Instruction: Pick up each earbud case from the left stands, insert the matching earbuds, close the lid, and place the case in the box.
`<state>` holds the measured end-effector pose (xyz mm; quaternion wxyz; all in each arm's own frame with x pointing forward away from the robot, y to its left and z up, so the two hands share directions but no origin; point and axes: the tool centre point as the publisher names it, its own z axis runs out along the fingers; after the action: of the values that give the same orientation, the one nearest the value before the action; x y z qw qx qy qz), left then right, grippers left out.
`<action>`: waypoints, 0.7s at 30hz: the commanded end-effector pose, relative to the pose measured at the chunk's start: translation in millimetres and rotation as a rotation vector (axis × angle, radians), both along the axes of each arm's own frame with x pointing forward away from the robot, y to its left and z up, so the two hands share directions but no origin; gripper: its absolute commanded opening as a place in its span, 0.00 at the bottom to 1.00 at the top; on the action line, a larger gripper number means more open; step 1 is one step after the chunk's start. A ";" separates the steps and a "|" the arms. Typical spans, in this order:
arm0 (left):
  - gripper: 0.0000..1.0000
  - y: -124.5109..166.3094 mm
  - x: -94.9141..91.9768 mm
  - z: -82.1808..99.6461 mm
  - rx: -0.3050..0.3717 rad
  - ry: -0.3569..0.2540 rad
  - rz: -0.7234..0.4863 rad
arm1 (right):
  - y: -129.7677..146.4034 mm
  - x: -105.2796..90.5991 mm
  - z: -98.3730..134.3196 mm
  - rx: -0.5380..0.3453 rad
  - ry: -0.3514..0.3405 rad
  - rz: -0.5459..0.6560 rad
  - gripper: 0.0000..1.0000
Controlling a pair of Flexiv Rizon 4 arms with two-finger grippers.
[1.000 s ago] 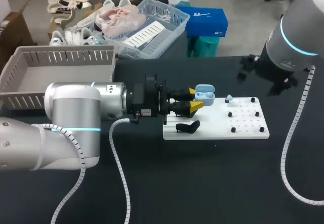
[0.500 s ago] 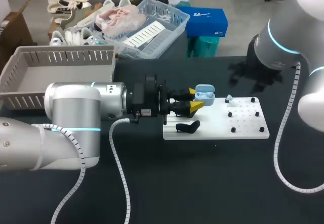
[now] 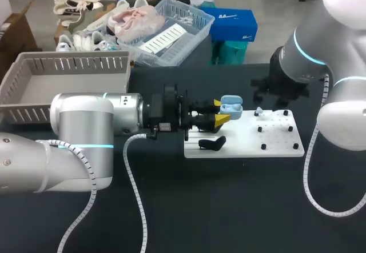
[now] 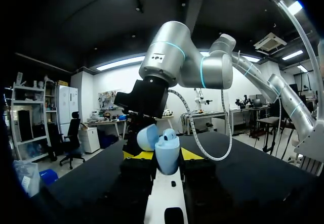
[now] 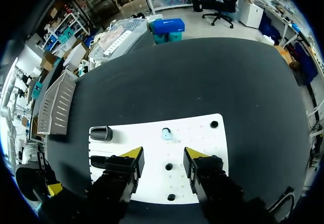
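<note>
My left gripper [image 3: 220, 113] is shut on a light blue earbud case [image 3: 231, 107] with its lid up, held above the left end of the white board [image 3: 240, 145]. In the left wrist view the case [image 4: 165, 152] stands upright between the yellow fingertips [image 4: 191, 154]. A small light blue earbud [image 3: 258, 111] sits on the board near its back edge. My right gripper [image 3: 273, 91] hangs over that edge. In the right wrist view it [image 5: 163, 154] is open above the board [image 5: 202, 133], with the earbud [image 5: 166, 133] just ahead of its tips and nothing between them.
A black stand [image 3: 211, 144] lies on the board's left part, and small black pegs [image 3: 263, 147] dot its right half. The grey slotted box [image 3: 63, 84] stands at the table's back left. Bare black tabletop runs along the front.
My right arm has moved a little left and down to over the board's back edge, and its fingers have drawn closer together. The left arm and case have not moved.
</note>
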<state>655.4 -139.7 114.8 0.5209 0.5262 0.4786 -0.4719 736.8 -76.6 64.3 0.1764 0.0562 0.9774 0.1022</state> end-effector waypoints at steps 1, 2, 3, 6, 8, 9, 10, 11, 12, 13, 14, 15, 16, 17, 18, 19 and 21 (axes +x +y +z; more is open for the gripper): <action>0.00 -0.8 0.8 -0.5 0.000 0.000 0.000 | 2.3 6.9 -5.6 0.004 0.015 0.004 0.48; 0.00 -0.8 0.8 -0.5 0.000 0.000 0.000 | 2.3 7.0 -6.2 0.004 0.017 0.004 0.48; 0.00 -0.8 0.8 -0.5 0.000 0.000 0.000 | 2.3 6.8 -7.4 0.005 0.020 0.003 0.48; 0.00 -0.8 0.8 -0.5 0.000 0.000 0.000 | 2.5 5.3 -8.9 0.005 0.022 0.004 0.48; 0.00 -0.8 0.8 -0.5 0.000 0.000 0.000 | 2.3 4.1 -9.5 0.006 0.024 0.004 0.48; 0.00 -0.8 0.8 -0.5 0.000 0.000 0.000 | 2.0 3.5 -9.9 0.006 0.025 0.004 0.48; 0.00 -0.8 0.8 -0.5 0.000 0.000 0.000 | 1.7 2.8 -10.3 0.006 0.025 0.003 0.47; 0.00 -0.8 0.8 -0.5 0.000 0.000 0.000 | 1.3 2.0 -10.8 0.007 0.025 0.002 0.47; 0.00 -0.8 0.8 -0.5 0.000 0.000 0.000 | 0.9 1.4 -11.0 0.008 0.026 0.000 0.47; 0.00 -0.8 0.8 -0.5 0.000 0.000 0.000 | 0.4 1.0 -11.2 0.009 0.025 -0.002 0.47; 0.00 -0.8 0.8 -0.5 0.000 0.000 0.000 | -0.1 0.7 -11.6 0.011 0.025 -0.004 0.47; 0.00 -0.8 0.8 -0.5 0.000 0.000 0.000 | -0.6 0.8 -12.0 0.012 0.025 -0.006 0.47; 0.00 -0.8 0.8 -0.5 0.000 0.000 0.000 | -0.9 0.8 -12.3 0.013 0.025 -0.008 0.47; 0.00 -0.8 0.8 -0.5 0.000 0.000 0.000 | -1.1 0.7 -12.5 0.014 0.025 -0.009 0.47; 0.00 -0.8 0.8 -0.5 0.000 0.000 0.000 | -1.3 0.6 -12.7 0.014 0.025 -0.011 0.47; 0.00 -0.8 0.8 -0.5 0.000 0.000 0.000 | -1.4 0.5 -12.7 0.015 0.024 -0.011 0.47; 0.00 -0.8 0.8 -0.5 0.000 0.000 0.000 | -1.5 0.4 -12.8 0.016 0.024 -0.013 0.47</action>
<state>655.4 -139.7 114.8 0.5209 0.5262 0.4786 -0.4719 737.5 -77.6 52.1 0.1642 0.0655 0.9784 0.1073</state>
